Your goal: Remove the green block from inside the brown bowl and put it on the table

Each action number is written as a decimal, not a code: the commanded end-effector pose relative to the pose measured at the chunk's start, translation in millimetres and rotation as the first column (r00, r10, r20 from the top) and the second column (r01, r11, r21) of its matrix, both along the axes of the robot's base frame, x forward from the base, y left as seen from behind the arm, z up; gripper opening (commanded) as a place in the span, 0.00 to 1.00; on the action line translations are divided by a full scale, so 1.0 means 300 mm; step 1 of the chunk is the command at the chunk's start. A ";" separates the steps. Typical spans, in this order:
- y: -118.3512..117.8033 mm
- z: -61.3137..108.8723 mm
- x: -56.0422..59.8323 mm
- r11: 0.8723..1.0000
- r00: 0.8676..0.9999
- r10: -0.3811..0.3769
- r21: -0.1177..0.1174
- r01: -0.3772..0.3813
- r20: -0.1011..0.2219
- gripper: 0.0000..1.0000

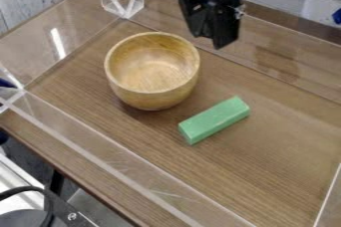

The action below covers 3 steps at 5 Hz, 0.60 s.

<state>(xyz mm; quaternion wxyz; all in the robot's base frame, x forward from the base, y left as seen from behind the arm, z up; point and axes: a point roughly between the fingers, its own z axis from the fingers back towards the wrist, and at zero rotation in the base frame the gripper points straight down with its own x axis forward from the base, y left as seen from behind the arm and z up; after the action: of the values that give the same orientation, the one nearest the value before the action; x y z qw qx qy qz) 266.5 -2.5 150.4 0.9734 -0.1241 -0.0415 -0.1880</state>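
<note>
The green block [214, 119] lies flat on the table [273, 161], just in front and to the right of the brown bowl [154, 69]. The bowl holds nothing. My black gripper [214, 38] hangs in the air behind and to the right of the bowl, well above the tabletop and pointing steeply down. Its fingers stand a little apart with nothing between them. It touches neither the bowl nor the block.
Low clear acrylic walls [40, 121] run around the tabletop. A clear acrylic stand [120, 0] sits at the far left corner. Bare wood lies to the right of the block and in front of it.
</note>
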 end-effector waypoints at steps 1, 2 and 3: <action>0.045 0.021 0.026 1.000 0.999 0.021 -0.012 -0.021 0.034 0.00; 0.084 -0.019 0.025 0.999 0.999 0.032 -0.028 -0.031 0.017 0.00; 0.087 -0.064 0.043 0.999 1.000 0.024 -0.046 -0.024 0.001 0.00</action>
<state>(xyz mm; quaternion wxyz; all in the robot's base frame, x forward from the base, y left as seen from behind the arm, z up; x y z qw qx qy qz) 275.2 21.3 120.0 0.9729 -0.1544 -0.0263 -0.1702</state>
